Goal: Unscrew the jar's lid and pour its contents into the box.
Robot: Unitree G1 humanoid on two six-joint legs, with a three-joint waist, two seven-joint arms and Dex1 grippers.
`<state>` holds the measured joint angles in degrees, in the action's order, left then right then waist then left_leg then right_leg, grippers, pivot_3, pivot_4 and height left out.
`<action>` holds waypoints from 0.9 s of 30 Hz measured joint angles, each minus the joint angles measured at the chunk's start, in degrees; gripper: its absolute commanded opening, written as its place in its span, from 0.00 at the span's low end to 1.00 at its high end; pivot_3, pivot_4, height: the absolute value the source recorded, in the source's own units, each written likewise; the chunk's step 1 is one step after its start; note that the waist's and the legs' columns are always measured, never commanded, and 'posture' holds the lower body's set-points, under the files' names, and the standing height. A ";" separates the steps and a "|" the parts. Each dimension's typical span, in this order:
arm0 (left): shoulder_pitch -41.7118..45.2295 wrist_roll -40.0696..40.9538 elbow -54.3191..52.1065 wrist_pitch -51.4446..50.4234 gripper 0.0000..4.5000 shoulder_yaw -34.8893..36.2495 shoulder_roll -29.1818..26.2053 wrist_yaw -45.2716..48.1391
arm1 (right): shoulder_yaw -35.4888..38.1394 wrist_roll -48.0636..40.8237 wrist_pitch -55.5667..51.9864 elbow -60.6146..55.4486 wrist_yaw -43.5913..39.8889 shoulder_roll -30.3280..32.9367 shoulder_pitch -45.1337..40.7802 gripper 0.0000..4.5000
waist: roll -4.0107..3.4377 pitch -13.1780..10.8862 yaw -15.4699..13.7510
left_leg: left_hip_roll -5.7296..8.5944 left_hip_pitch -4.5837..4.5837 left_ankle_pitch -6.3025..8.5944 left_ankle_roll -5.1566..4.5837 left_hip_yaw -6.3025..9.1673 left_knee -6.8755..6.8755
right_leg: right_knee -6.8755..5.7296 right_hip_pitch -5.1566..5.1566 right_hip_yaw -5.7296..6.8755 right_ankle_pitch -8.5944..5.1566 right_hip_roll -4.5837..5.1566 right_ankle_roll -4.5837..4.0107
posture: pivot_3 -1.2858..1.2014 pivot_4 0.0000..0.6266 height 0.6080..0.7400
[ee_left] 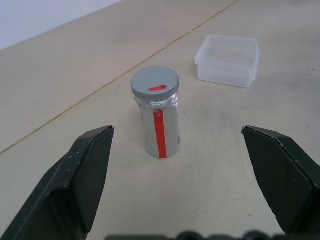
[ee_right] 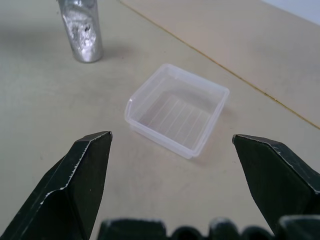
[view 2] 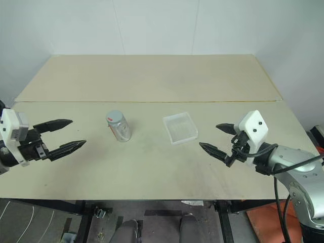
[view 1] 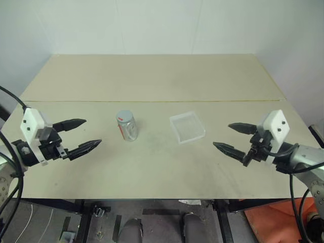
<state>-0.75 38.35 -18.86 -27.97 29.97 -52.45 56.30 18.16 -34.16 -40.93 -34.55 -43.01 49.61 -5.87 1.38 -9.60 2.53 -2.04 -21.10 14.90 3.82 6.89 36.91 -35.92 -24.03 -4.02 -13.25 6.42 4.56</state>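
Head view: jar (view 1: 126,125) is seen upright mid-table, lid (view 1: 124,116) on, box (view 1: 187,127) near it on the right. Left gripper (view 1: 82,134) and right gripper (view 1: 233,137) are held spread, empty, well apart from both.
Left wrist: jar is centred between the fingers (ee_left: 80,180); body should be gripped below the lid.
Right wrist: box (ee_right: 176,110) is seen empty.

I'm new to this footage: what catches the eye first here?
Two open grippers, left and right, flank a pale table. Between them the jar stands upright, its lid still on, with the empty clear box beside it, apart.
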 measured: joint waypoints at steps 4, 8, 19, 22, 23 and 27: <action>-0.69 0.05 -0.61 -0.09 0.99 0.28 0.54 -0.50 | -0.54 0.70 2.22 1.01 -2.01 0.57 -0.49 1.00 | 0.00 0.00 0.01 | 0.00 0.03 0.00 0.00 0.00 0.00 | -0.02 0.04 0.00 0.00 0.00 0.00 | 0.52 0.24 1.00; -1.06 0.05 -1.15 -0.08 0.99 0.29 1.98 -1.48 | -1.88 1.34 2.99 3.16 -3.12 0.79 -2.77 1.00 | 0.00 0.00 0.05 | 0.00 0.01 0.00 0.00 0.00 0.00 | -0.01 0.00 -0.01 0.00 0.00 0.00 | 0.52 0.24 1.00; 0.39 -4.94 -2.00 0.44 0.99 -9.04 13.26 -12.07 | -4.13 1.96 5.09 3.86 -4.65 1.58 -6.27 1.00 | 0.01 0.00 -0.25 | 0.01 0.00 0.00 0.00 0.01 0.03 | 0.00 0.04 0.01 0.02 0.00 0.01 | 0.52 0.24 1.00; 3.10 -6.35 -0.70 0.95 0.99 -11.19 15.79 -14.41 | -4.08 1.15 5.04 2.81 -4.87 1.60 -7.13 1.00 | 0.01 0.00 -0.25 | 0.01 0.03 0.00 0.00 0.00 0.03 | -0.02 0.05 0.00 0.03 0.00 0.00 | 0.52 0.24 1.00; 4.35 -7.14 0.01 1.76 0.99 -11.97 16.67 -15.30 | -4.09 0.79 5.05 2.34 -5.12 1.60 -7.54 1.00 | 0.01 0.00 -0.24 | 0.02 0.05 0.00 0.00 0.01 0.04 | -0.02 0.07 0.00 0.04 0.00 0.00 | 0.52 0.24 1.00; 7.65 -10.52 5.09 4.95 0.99 -14.87 19.45 -17.43 | -4.00 -2.10 4.32 1.71 -4.45 1.08 -9.67 1.00 | 0.01 0.00 -0.06 | 0.02 0.04 0.00 0.00 0.01 0.04 | 0.00 0.07 0.00 0.04 -0.01 0.01 | 0.52 0.24 1.00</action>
<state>6.90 27.83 -13.77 -23.02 15.09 -33.00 38.87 14.16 -36.26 -36.61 -32.84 -47.47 50.70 -15.54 1.39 -9.60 2.47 -2.02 -21.06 14.90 3.82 6.90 36.94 -35.92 -23.96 -4.02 -13.21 6.41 4.57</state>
